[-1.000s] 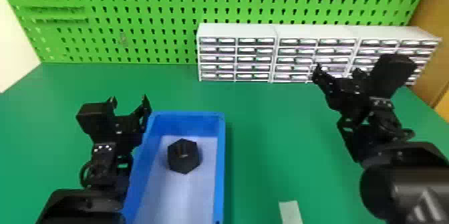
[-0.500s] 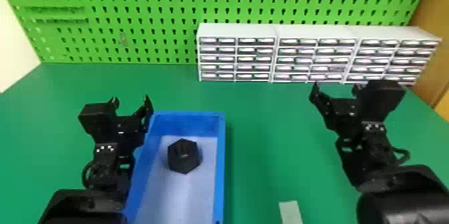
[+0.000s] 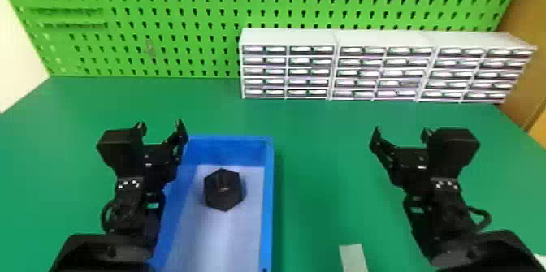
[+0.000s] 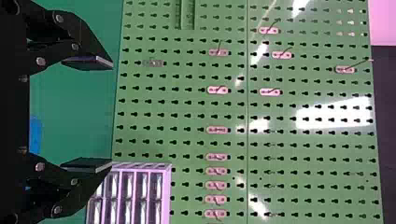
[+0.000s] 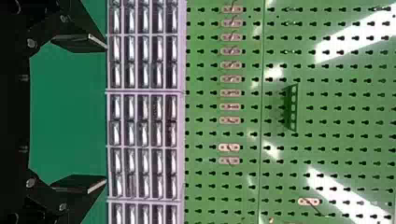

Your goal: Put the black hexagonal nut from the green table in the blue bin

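Head cam high, looks fwd/down; wrist cams fwd; all share pegboard (image 3: 183,17).

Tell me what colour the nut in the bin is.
The nut is black all over its visible surface, seen best in the head view.

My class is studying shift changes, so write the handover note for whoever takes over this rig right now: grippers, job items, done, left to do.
Left gripper: open, empty, by the bin's left side.
Right gripper: open, empty, over the green table, well to the bin's right.
Items: the black hexagonal nut lies flat on the floor of the blue bin, towards its far end; the bin is on the table.
Done: nut in bin, free of both grippers.
Left: seemingly nothing, beyond perhaps parking the arms.
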Robot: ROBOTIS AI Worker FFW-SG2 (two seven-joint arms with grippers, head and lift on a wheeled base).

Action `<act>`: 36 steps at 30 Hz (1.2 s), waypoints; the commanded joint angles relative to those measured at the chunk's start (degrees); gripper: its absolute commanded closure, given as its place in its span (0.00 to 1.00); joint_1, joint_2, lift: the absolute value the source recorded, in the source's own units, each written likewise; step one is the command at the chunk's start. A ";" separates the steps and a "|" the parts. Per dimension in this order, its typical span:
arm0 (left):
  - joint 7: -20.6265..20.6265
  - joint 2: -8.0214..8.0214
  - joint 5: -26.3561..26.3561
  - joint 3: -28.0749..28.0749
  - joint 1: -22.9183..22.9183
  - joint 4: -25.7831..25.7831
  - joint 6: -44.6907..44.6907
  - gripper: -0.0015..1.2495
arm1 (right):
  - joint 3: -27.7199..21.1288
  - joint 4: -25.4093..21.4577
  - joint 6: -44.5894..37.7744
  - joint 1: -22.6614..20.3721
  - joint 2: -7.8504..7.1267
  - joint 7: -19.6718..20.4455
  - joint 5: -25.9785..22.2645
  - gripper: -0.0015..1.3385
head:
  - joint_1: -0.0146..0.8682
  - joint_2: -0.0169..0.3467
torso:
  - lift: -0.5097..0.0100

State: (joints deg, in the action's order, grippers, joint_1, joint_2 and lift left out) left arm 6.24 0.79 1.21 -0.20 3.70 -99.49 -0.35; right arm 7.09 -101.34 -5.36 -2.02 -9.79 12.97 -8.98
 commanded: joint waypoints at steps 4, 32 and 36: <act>0.00 0.00 0.64 -0.86 0.52 0.00 0.00 0.41 | -0.41 0.00 0.35 -0.88 0.47 0.03 -0.34 0.21 | 0.76 0.20 | 0.80; -0.09 0.00 1.16 -2.35 1.31 -0.09 1.05 0.41 | -1.73 -0.09 1.23 -0.97 0.73 0.03 0.80 0.21 | 0.76 0.20 | 0.80; -0.09 0.00 1.25 -2.44 1.49 -0.18 1.14 0.41 | -1.73 -0.18 1.49 -1.23 0.65 0.03 0.80 0.21 | 0.76 0.20 | 0.80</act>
State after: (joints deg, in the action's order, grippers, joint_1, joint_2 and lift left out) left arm 6.15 0.79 2.37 -2.51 4.99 -99.53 0.70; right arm 5.39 -101.41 -4.05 -2.92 -9.05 13.01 -8.17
